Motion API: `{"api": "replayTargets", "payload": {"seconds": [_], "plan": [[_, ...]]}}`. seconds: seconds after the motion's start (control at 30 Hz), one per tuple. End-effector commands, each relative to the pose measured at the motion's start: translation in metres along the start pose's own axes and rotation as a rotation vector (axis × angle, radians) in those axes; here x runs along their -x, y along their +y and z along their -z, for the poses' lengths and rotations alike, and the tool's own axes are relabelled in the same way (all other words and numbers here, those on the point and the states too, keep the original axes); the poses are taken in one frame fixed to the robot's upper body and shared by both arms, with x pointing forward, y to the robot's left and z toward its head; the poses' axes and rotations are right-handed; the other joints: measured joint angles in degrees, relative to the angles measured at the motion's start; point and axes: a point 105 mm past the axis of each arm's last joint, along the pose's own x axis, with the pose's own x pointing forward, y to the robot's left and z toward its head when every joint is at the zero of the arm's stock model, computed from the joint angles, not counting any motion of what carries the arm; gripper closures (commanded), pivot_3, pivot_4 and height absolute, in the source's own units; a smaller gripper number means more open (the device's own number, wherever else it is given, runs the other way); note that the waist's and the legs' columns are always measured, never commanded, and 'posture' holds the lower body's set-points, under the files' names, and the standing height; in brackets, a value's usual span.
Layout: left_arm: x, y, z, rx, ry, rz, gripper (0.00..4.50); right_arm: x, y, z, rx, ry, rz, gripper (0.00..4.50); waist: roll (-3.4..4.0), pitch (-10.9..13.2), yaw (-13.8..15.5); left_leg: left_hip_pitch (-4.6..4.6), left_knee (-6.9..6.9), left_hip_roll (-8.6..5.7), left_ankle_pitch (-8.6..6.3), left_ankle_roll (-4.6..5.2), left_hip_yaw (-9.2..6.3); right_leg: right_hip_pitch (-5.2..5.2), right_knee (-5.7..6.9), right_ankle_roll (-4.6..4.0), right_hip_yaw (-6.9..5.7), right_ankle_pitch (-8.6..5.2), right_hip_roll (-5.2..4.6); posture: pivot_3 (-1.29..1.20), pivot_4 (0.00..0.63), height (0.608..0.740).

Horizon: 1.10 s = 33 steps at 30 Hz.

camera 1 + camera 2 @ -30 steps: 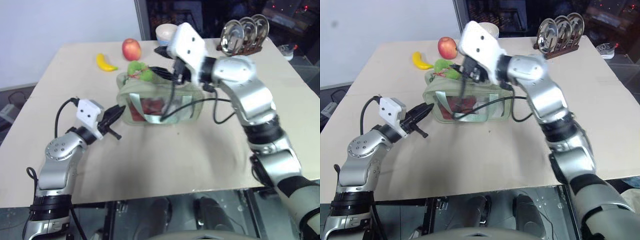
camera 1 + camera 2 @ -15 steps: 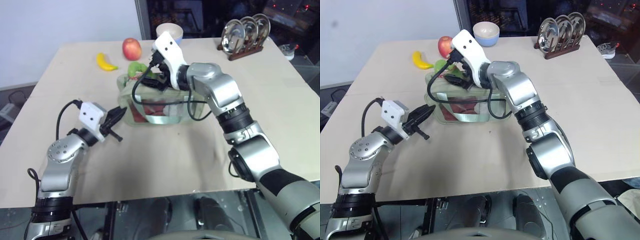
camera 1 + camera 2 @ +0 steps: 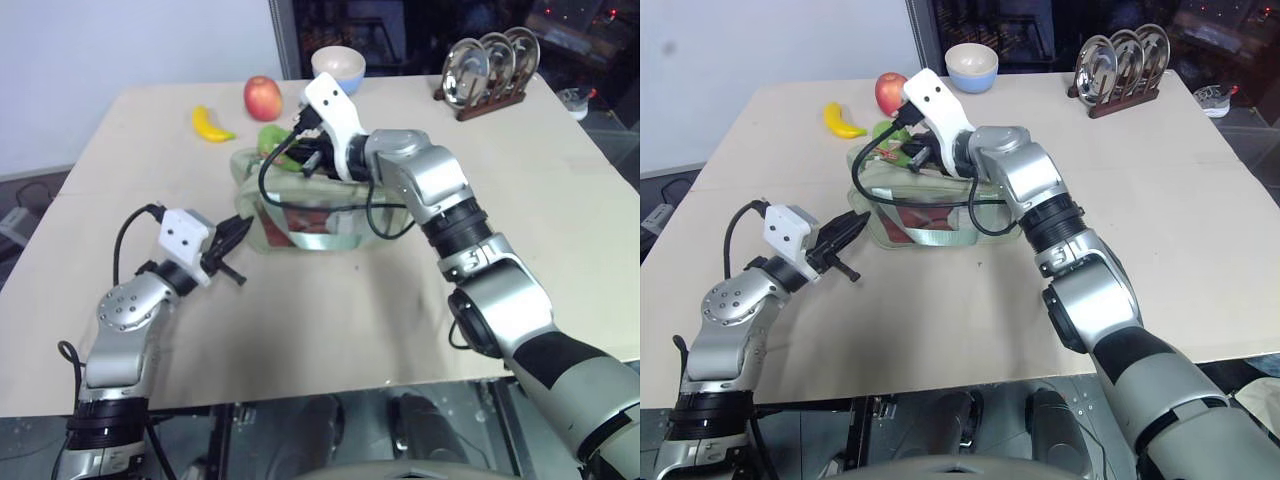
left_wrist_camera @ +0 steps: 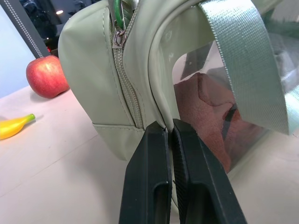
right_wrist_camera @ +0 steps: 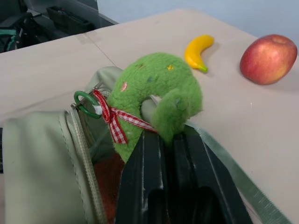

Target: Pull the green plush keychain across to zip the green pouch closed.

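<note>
From the head cameras, the green pouch (image 3: pixel 305 205) sits on the table (image 3: pixel 400 300) just in front of the apple (image 3: pixel 263 98), with the banana (image 3: pixel 211 124) off to the apple's side and a bowl (image 3: pixel 337 66) behind. The green plush keychain (image 3: pixel 277 142) rests on the pouch's top at the end nearest the apple, under the right gripper (image 3: pixel 298 155). The left gripper (image 3: pixel 232 235) is at the pouch's lower corner on that same end. In the left wrist view its fingers (image 4: pixel 147 182) are clenched on the seam edge of the pouch beside the clear window, apparently bracing it; the wall looks thin and limp, likely to buckle if unsupported. In the right wrist view the right gripper (image 5: pixel 164 140) is clamped on the plush keychain's lower lobe. The plush looks light and squashy, hung by a green ring (image 5: pixel 84 103) from the zipper, so a firm pinch close to that ring should slip less than one on the fuzzy tip.
</note>
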Motion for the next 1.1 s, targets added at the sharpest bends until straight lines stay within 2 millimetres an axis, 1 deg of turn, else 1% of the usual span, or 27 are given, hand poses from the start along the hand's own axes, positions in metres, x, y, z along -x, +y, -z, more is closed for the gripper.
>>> {"api": "replayTargets", "payload": {"seconds": [0.03, 0.23, 0.33, 0.4, 0.47, 0.53, 0.67, 0.73, 0.77, 0.8, 0.83, 0.9, 0.93, 0.97, 1.1], "plan": [[-0.001, -0.002, -0.010, -0.033, -0.033, 0.005, 4.50, 0.014, -0.002, -0.040, 0.061, -0.150, 0.008, 4.36, 0.00, 0.0, 0.0, 0.00, 0.00, 0.00, 0.00, 0.00, 0.00, -0.01, 0.00, 0.00, 0.00, 0.00, 0.00, 0.00, 0.150, 0.740], [-0.001, 0.005, 0.003, -0.015, 0.024, -0.044, 4.50, 0.041, -0.012, -0.073, 0.039, -0.285, 0.036, 4.36, 0.00, 0.0, -0.1, -0.05, 0.00, 0.00, 0.00, 0.00, 0.01, -0.09, 0.02, 0.00, 0.01, 0.00, 0.00, 0.00, 0.150, 0.740], [-0.001, 0.011, 0.007, 0.030, 0.034, -0.092, 4.50, 0.050, -0.014, -0.080, 0.051, -0.304, 0.050, 4.36, 0.00, 0.0, -0.3, -0.10, 0.00, 0.00, 0.00, 0.00, 0.01, -0.11, 0.04, 0.00, 0.01, 0.00, 0.00, 0.00, 0.150, 0.740], [-0.003, 0.013, 0.007, 0.053, 0.029, -0.109, 4.50, 0.052, -0.014, -0.081, 0.080, -0.300, 0.057, 4.36, 0.00, 0.0, -0.5, -0.10, 0.00, 0.00, 0.00, 0.00, 0.02, -0.12, 0.03, 0.00, 0.01, 0.00, 0.00, 0.00, 0.150, 0.740], [-0.008, 0.011, 0.003, 0.083, 0.009, -0.109, 4.50, 0.048, -0.010, -0.072, 0.176, -0.255, 0.061, 4.36, 0.00, 0.0, -1.0, -0.12, 0.00, 0.00, 0.00, 0.00, 0.04, -0.12, 0.04, 0.00, 0.01, 0.00, 0.00, 0.00, 0.150, 0.740], [-0.013, 0.007, -0.002, 0.095, -0.009, -0.096, 4.50, 0.042, -0.001, -0.063, 0.237, -0.216, 0.037, 4.36, 0.00, 0.0, -1.2, -0.12, 0.00, 0.00, 0.00, 0.00, 0.04, -0.13, 0.05, 0.00, 0.01, 0.00, 0.00, 0.00, 0.150, 0.740], [-0.018, 0.002, -0.010, 0.118, -0.028, -0.083, 4.50, 0.028, 0.019, -0.044, 0.254, -0.155, -0.044, 4.36, 0.00, 0.0, -1.5, -0.12, 0.00, 0.02, 0.00, 0.00, 0.16, -0.21, 0.12, 0.01, 0.08, 0.00, 0.04, 0.00, 0.150, 0.740], [-0.019, -0.004, -0.016, 0.133, -0.037, -0.067, 4.50, 0.024, 0.037, -0.034, 0.245, -0.119, -0.160, 4.36, 0.00, 0.0, -1.5, -0.14, 0.00, 0.03, 0.00, 0.00, 0.19, -0.28, 0.19, 0.00, 0.11, 0.00, 0.05, 0.00, 0.150, 0.740], [-0.020, -0.006, -0.018, 0.142, -0.041, -0.062, 4.50, 0.024, 0.043, -0.032, 0.235, -0.114, -0.202, 4.36, 0.00, 0.0, -1.5, -0.16, 0.00, 0.04, 0.00, -0.01, 0.19, -0.31, 0.21, 0.00, 0.10, 0.00, 0.06, 0.00, 0.150, 0.740], [-0.020, -0.009, -0.021, 0.147, -0.043, -0.056, 4.50, 0.023, 0.044, -0.031, 0.228, -0.111, -0.214, 4.05, 0.00, 0.0, -1.5, -0.18, 0.00, 0.04, 0.00, -0.01, 0.19, -0.31, 0.21, 0.00, 0.11, 0.00, 0.05, 0.00, 0.150, 0.740], [-0.020, -0.012, -0.024, 0.154, -0.045, -0.051, 4.50, 0.021, 0.043, -0.029, 0.228, -0.106, -0.213, 3.63, -0.01, 0.0, -1.4, -0.18, 0.00, 0.04, 0.00, 0.00, 0.19, -0.32, 0.21, 0.01, 0.11, 0.00, 0.05, 0.00, 0.150, 0.740], [-0.020, -0.017, -0.027, 0.162, -0.043, -0.047, 4.50, 0.016, 0.036, -0.026, 0.232, -0.094, -0.173, 3.04, -0.01, 0.0, -1.3, -0.18, 0.01, 0.03, 0.00, 0.00, 0.20, -0.31, 0.21, 0.01, 0.11, 0.00, 0.05, 0.00, 0.150, 0.740], [-0.019, -0.019, -0.027, 0.164, -0.041, -0.047, 4.50, 0.014, 0.031, -0.025, 0.224, -0.095, -0.142, 2.51, -0.01, 0.0, -1.3, -0.18, 0.01, 0.03, 0.00, 0.00, 0.20, -0.30, 0.20, 0.00, 0.10, 0.00, 0.05, 0.00, 0.150, 0.740], [-0.018, -0.020, -0.027, 0.166, -0.036, -0.048, 4.50, 0.013, 0.029, -0.024, 0.222, -0.096, -0.124, 2.10, -0.01, 0.0, -1.2, -0.16, 0.01, 0.03, 0.00, -0.01, 0.19, -0.29, 0.21, 0.00, 0.10, 0.00, 0.05, 0.00, 0.150, 0.740], [-0.015, -0.020, -0.025, 0.169, -0.018, -0.060, 4.50, 0.010, 0.022, -0.022, 0.236, -0.105, -0.080, 2.10, -0.01, 0.0, -1.2, -0.15, 0.01, 0.03, 0.00, -0.01, 0.20, -0.31, 0.29, 0.00, 0.10, 0.00, 0.05, 0.00, 0.150, 0.740]]}}
